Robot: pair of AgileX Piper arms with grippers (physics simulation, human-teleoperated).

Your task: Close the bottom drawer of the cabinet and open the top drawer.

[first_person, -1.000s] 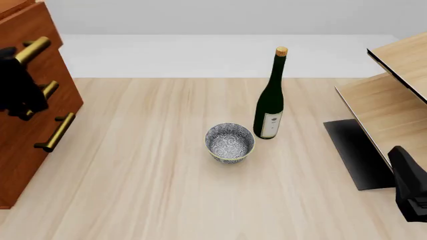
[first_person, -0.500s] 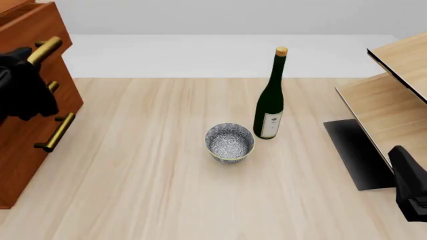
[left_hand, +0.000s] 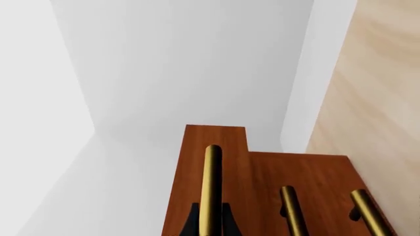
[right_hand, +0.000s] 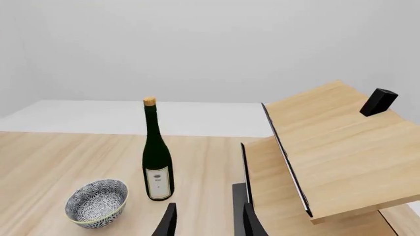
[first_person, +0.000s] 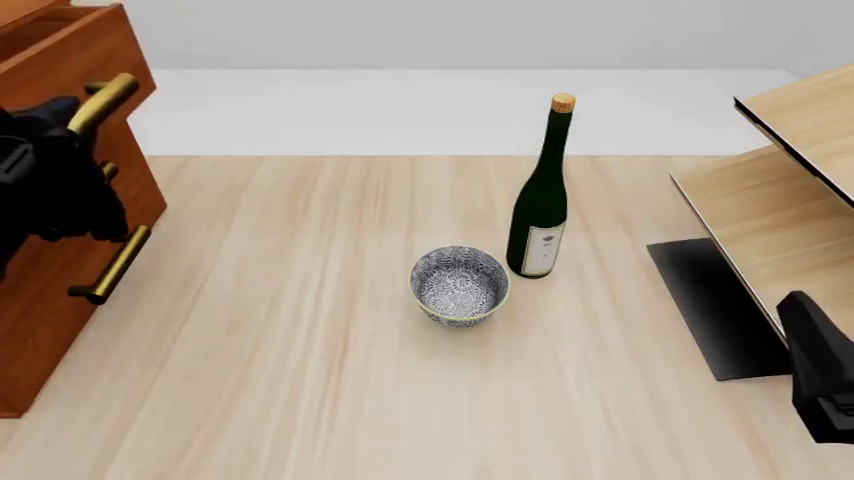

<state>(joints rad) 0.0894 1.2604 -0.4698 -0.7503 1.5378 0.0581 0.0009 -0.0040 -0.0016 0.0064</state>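
Observation:
The reddish-brown cabinet (first_person: 47, 300) stands at the table's left edge. Its top drawer (first_person: 83, 48) sticks out a little past the two fronts below it. My left gripper (first_person: 60, 120) is shut on the top drawer's brass handle (first_person: 110, 98). In the left wrist view that handle (left_hand: 211, 177) runs between my black fingertips (left_hand: 193, 223). The bottom drawer (first_person: 38, 335) sits level with the middle one, and its handle (first_person: 112, 264) is free. My right gripper (right_hand: 208, 223) is open and empty, low at the right (first_person: 821, 385).
A green wine bottle (first_person: 541, 200) and a patterned bowl (first_person: 459, 284) stand mid-table. A pale wood shelf unit (first_person: 787, 200) with a black base (first_person: 707, 310) fills the right side, close to my right arm.
The top drawer has slid out toward the right, with my left gripper holding its handle and moving along. The right arm has stayed still.

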